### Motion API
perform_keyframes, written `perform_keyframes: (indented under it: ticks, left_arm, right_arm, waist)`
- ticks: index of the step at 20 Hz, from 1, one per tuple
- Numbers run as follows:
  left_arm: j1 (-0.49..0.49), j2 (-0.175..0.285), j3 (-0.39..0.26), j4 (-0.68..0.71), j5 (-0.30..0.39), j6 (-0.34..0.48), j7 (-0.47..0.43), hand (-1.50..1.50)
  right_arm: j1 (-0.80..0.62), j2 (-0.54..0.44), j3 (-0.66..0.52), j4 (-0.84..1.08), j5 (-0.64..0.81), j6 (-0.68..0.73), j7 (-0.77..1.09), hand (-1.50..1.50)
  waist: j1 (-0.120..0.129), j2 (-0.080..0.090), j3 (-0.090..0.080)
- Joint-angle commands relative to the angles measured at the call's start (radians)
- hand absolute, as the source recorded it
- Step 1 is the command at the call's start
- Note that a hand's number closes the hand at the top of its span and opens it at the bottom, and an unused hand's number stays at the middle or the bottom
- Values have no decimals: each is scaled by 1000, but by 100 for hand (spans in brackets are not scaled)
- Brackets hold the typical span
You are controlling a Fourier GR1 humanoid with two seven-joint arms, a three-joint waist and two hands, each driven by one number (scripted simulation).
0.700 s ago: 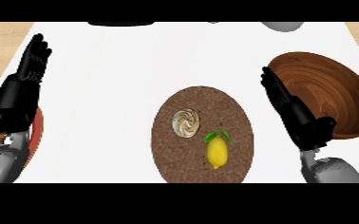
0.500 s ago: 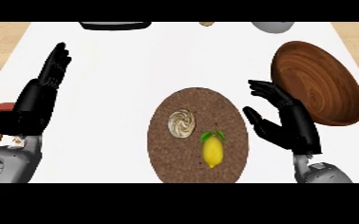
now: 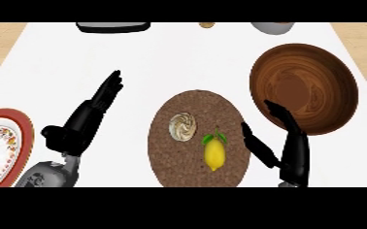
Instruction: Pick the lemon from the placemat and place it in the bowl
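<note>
A yellow lemon (image 3: 213, 153) with green leaves lies on the round brown placemat (image 3: 197, 138), right of centre. The brown wooden bowl (image 3: 305, 86) stands at the right, past the mat's edge. My right hand (image 3: 287, 143) is open just right of the lemon, thumb side toward it, a small gap between them; its fingers overlap the bowl's near rim in the view. My left hand (image 3: 86, 116) rests open at the left, fingers pointing up and away.
A cream swirled item (image 3: 183, 126) shares the placemat, left of the lemon. A red-rimmed patterned plate (image 3: 14, 143) lies at the far left edge. A dark tray (image 3: 113, 26), a grey bowl (image 3: 274, 27) and a small object (image 3: 207, 24) sit along the far edge.
My right hand has come in toward the lemon and turned edge-on. The left hand has tilted and shifted inward. The view has barely moved; the bowl itself has shifted more fully into sight.
</note>
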Motion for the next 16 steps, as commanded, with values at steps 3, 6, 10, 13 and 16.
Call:
perform_keyframes:
  ticks: [3,6,10,13,16]
  left_arm:
    - [17,-31,-52,9,-3,-38,-7,0]
    - [-30,-34,-26,8,15,-35,31,0]
    - [-27,-50,-39,49,-9,-33,-9,0]
    - [13,-37,-47,19,-1,-51,-21,0]
    - [-43,-49,-46,35,-12,-37,22,0]
  right_arm:
    - [9,-29,103,-3,395,43,301,-150]
    - [-18,-17,131,13,514,200,471,-150]
    - [-104,-66,126,2,514,510,684,-150]
    - [-108,-32,161,-25,411,728,830,-150]
    - [-180,54,186,-77,348,902,1011,-150]
  waist:
    - [20,0,-3]
    - [22,0,-3]
    - [30,8,-6]
    - [56,5,-5]
    - [48,5,-2]
